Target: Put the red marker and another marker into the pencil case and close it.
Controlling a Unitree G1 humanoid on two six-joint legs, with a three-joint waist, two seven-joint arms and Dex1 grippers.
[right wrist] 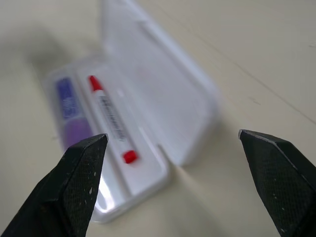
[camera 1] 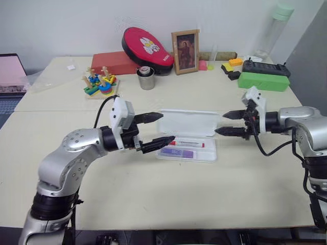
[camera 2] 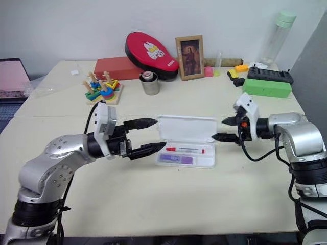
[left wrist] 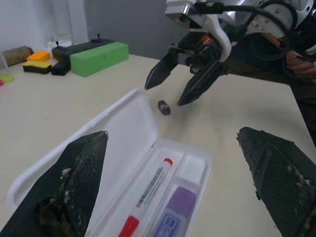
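Silver arms, black textured fingers [left wrist: 79, 182]

Pencil case [left wrist: 131, 128] open on the table [left wrist: 59, 103], lid tilted up. Inside it: red marker [left wrist: 148, 190] beside the purple marker [left wrist: 175, 212]. Left gripper [left wrist: 177, 182] fingers spread wide either side of the case. Right gripper [left wrist: 180, 81] open past the case's far end, small black piece [left wrist: 164, 107] under it. Green box [left wrist: 98, 58] well beyond the case.

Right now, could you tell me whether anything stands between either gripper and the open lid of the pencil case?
Nothing visible does. The pencil case lies open, the red marker and purple marker inside. The open left gripper and open right gripper flank it with bare table between. A small black piece lies beyond the lid.
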